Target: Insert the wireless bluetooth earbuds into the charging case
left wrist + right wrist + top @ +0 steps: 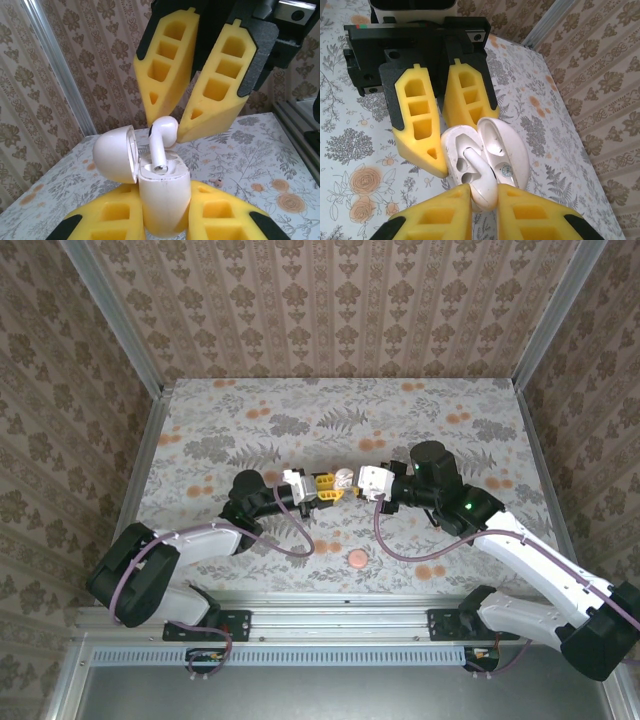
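Both arms stretch inward over the desk (250, 410). The left pincer (325, 490), from 9 o'clock, clamps the case (164, 200); the right pincer (352, 483), from 3 o'clock, pinches the earbud (164, 131).

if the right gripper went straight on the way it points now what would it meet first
The open charging case held by the left gripper. The right gripper grips the earbud, whose stem tip seems at a slot's mouth, so the bud likely meets the case first.

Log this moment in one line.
left claw shut on charging case | right claw shut on earbud | lid open | earbud stem tip in charging case, not seated
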Controlling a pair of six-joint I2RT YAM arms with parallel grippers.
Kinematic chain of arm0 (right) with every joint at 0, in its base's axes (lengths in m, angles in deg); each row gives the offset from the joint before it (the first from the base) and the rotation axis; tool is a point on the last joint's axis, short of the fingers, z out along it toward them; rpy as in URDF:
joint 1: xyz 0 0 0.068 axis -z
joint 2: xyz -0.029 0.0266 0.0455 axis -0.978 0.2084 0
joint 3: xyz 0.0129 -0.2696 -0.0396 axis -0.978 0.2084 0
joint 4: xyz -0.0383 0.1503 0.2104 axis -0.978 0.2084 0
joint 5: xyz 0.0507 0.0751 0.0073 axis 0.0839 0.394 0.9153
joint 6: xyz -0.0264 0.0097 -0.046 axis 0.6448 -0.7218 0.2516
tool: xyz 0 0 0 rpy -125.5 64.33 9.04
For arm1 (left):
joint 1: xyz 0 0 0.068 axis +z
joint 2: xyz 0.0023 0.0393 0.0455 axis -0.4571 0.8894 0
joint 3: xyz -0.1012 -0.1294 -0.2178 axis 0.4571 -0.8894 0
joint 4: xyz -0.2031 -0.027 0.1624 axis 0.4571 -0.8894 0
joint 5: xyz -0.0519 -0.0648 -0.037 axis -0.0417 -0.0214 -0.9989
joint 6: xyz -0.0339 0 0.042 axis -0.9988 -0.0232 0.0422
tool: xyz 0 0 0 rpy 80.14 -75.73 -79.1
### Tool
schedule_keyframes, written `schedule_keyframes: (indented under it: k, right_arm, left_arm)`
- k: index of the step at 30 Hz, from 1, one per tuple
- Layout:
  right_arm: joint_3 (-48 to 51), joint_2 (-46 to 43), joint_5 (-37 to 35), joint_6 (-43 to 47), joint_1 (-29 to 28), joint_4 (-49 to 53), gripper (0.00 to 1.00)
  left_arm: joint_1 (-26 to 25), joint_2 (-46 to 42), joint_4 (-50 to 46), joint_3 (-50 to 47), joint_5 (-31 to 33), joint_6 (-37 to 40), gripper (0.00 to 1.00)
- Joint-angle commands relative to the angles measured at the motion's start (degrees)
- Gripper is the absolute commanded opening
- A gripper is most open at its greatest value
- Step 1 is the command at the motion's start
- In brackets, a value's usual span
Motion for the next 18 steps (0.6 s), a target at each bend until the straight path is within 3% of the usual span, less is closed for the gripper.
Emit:
schedule_keyframes:
  k: [1,11,18]
  right_arm:
    - [-0.94,-0.57,0.94,-0.57,0.35,-0.14,0.17]
    - [-3.38,-1.71,-4.5,5.63,0.01,7.18,0.18]
    - [-5.24,-0.6,-12.92,13.58,-2.56,12.33,0.18]
  left_arm:
    - [-0.44,-1.13,2.6,-1.04,2.05,1.35,0.0]
    - [-0.44,-1.35,-2.41,-2.95,9.0,6.08,0.0]
    - [-0.42,-1.94,-7.6,-2.5,9.55,11.37,0.0]
